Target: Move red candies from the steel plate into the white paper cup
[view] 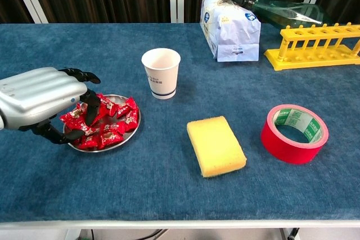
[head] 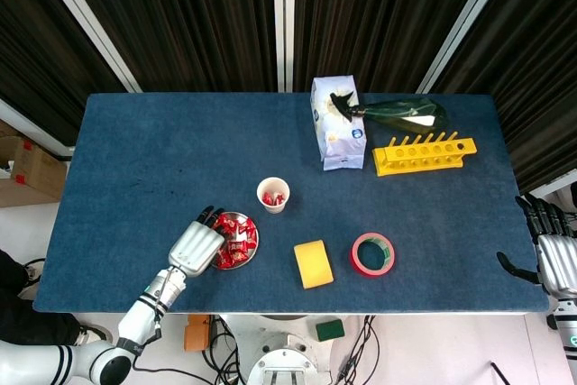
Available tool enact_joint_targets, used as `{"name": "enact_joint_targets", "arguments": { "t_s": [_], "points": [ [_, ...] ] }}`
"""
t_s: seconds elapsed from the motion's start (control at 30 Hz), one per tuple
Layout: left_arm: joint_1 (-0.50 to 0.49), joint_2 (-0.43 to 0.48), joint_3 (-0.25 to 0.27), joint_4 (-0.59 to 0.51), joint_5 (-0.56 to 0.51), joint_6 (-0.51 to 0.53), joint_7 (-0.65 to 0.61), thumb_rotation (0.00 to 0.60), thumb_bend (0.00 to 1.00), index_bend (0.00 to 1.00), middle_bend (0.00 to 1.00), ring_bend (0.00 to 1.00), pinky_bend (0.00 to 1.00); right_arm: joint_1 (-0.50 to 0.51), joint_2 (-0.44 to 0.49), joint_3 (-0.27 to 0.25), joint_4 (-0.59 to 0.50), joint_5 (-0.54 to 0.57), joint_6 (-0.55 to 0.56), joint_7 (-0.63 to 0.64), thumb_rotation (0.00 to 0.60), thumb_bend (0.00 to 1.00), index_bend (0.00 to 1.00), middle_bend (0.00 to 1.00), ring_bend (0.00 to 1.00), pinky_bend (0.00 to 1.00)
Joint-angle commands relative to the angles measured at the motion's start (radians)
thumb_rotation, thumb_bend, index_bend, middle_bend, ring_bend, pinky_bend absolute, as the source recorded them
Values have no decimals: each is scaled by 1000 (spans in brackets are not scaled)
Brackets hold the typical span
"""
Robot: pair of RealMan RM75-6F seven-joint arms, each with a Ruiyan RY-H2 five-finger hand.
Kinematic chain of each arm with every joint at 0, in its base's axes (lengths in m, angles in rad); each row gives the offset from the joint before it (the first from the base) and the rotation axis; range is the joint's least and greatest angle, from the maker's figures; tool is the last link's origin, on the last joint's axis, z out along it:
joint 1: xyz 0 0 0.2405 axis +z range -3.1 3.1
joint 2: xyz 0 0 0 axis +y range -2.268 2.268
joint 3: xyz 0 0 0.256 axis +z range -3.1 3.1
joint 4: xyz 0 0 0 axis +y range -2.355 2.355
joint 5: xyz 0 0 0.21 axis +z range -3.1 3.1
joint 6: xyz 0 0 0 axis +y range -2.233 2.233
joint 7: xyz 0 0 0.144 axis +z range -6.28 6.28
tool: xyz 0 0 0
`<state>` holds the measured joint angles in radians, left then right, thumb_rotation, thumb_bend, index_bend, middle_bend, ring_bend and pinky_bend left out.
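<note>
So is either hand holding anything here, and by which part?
Cannot be told for the left hand: its fingertips are down among the red candies on the steel plate. The right hand holds nothing.

Yellow sponge point(view: 216, 145) lies beside red tape roll point(view: 294, 132).

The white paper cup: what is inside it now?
In the head view, the white paper cup holds a few red candies. Their exact number is too small to tell. In the chest view its wall hides the inside.
</note>
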<state>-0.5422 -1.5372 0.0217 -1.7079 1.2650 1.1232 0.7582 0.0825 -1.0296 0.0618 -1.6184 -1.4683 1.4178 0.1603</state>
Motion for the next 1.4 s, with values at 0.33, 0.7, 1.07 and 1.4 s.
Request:
{"name": "enact_joint_targets", "arguments": {
  "t_s": [0.33,0.7,1.07,1.4],
  "points": [
    [7,3,-6,-15,22,31,3,600,351,644,451,110,117,2,0,1,-2,5,-6,-5,600,240,16,12,0,0],
    [-20,74,-100,-150,93,93,-23,600,351,643,438,110,132,2,-3,-1,-5,-1,-3,-17,600,240,16,12,0,0],
    [-180,-47,-276,-28,-95,-31,-41,600,352,642,379,110,132,10,-10,0,0,6,-18,-26,600,240,16,14,0,0],
    [-262,-149,-310,142,-144,-62,-87,600,354,646,262,100,132,13,0,6,3,20,-29,-5,600,240,16,14,0,0]
  ]
}}
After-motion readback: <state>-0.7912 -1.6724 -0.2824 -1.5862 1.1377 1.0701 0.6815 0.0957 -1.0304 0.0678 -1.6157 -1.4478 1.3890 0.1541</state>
